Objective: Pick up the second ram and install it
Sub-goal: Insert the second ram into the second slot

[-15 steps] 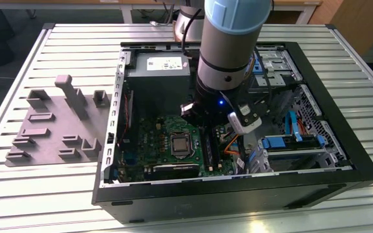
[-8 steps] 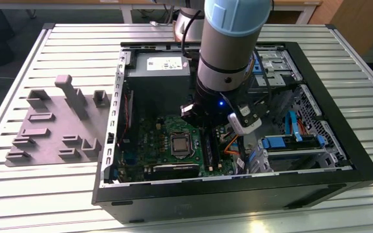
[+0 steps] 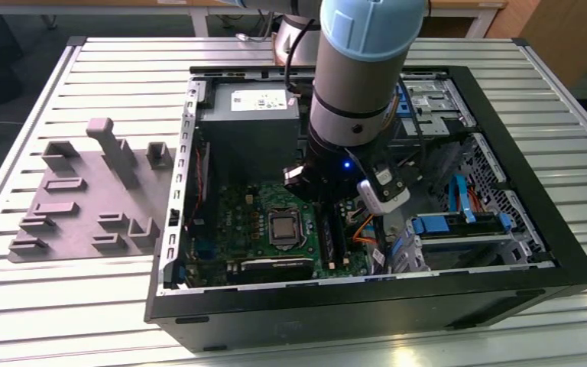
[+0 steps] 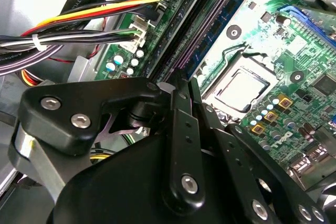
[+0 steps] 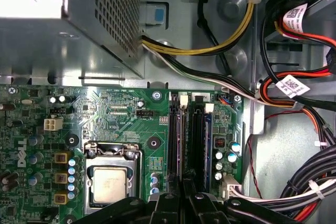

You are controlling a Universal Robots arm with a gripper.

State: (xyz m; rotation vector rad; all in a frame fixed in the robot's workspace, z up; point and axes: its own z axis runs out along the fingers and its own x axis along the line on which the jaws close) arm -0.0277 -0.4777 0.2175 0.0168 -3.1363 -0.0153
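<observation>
Tool [image 5: 181, 198] clenched above two memory slots [image 5: 185, 140], one ram [image 5: 208, 140] seated beside them, one motherboard [image 5: 121, 124].

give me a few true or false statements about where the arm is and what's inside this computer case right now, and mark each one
1. The gripper is down inside the computer case, over the memory slots. True.
2. The processor socket has a cooler mounted on it. False: the socket is bare, its metal top showing.
3. The gray holder tray lies on the table outside the case. True.
4. The case's side panel is closed. False: it is open, the motherboard showing.
</observation>
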